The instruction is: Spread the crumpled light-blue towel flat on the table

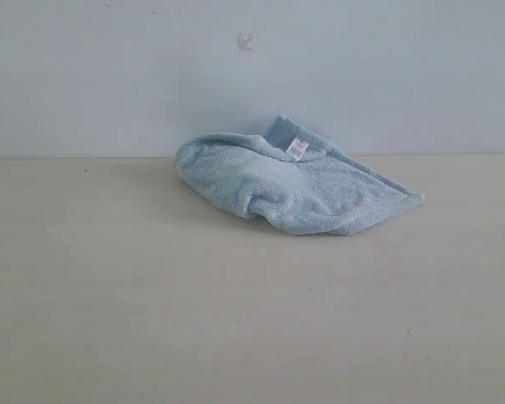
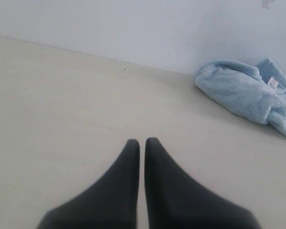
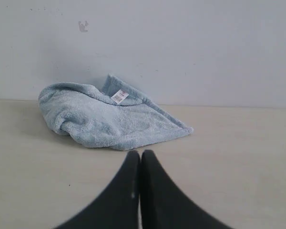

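towel bunched by the wall, both grippers empty

the towel (image 1: 295,189) lies crumpled on the table (image 1: 109,295), close to the wall (image 1: 109,76) and a little right of the middle in the exterior view. one hemmed corner runs out flat to the right; the rest is rolled into a lump, with a flap turned up at the back showing the white label (image 1: 297,149).

the left gripper (image 2: 142,141) hangs over bare table, well apart from the towel, jaws closed with only a thin slit between them and nothing held. the right gripper (image 3: 140,153) is closed the same way and empty, near the towel's front edge but not touching it. neither arm shows in the exterior view.

by my reading the task is at its start: no grasp has been made. the next move calls for opening the jaws and reaching in. the flat right corner looks the easiest hold for the right gripper; the left needs an edge in the lump, which is harder to pick out.
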Controlling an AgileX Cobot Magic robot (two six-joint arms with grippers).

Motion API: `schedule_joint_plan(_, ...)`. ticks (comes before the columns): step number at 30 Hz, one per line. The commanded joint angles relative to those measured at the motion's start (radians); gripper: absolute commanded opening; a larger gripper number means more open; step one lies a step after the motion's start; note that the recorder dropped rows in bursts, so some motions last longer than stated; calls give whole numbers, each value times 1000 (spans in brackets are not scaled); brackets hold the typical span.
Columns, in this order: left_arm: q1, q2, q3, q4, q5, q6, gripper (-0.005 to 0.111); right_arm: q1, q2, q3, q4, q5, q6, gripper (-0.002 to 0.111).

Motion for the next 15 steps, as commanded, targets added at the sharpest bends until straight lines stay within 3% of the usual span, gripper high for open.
schedule_joint_plan(1,-4,-3,4,-4,-5,-8,4,-2,-4,0,-9,-14,-7,0)
schedule_joint_plan(9,-4,-3,4,-4,-5,-8,4,-2,-4,0,14,-62,12,0)
schedule_joint_plan(15,-4,-3,4,-4,-5,-8,4,-2,-4,0,152,-369,109,0)
